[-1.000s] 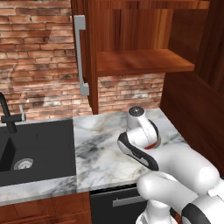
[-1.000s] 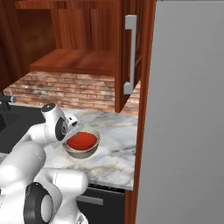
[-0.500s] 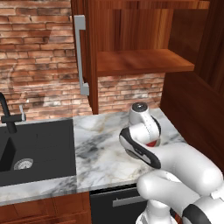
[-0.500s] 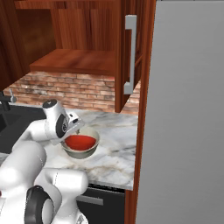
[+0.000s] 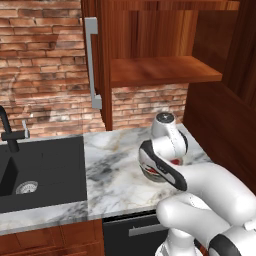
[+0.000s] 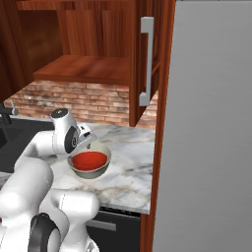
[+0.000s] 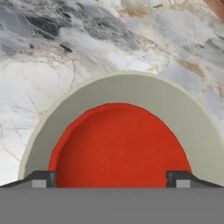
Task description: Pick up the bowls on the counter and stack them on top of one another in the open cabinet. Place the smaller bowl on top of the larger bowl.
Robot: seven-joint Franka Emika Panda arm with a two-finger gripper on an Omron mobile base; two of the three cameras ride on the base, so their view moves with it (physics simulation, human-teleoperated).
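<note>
The tool [image 7: 111, 178] stands wide open directly above the smaller bowl [image 7: 118, 146], its 2 dark fingertips [image 7: 43, 178] spread apart to either side of the red interior and holding nothing. The smaller bowl sits nested inside the larger bowl [image 7: 192, 118], whose cream inside rings it, and both rest on the marble worktop [image 7: 65, 57]. The right base view shows the stacked pair plainly, the red bowl [image 6: 89, 160] within the grey-beige one [image 6: 90, 172], on the worktop [image 6: 128, 167] below the open cabinet [image 6: 88, 69]. In the left base view the arm covers most of the bowls, leaving a sliver of red [image 5: 175, 162]; the black sink [image 5: 40, 167] appears there.
</note>
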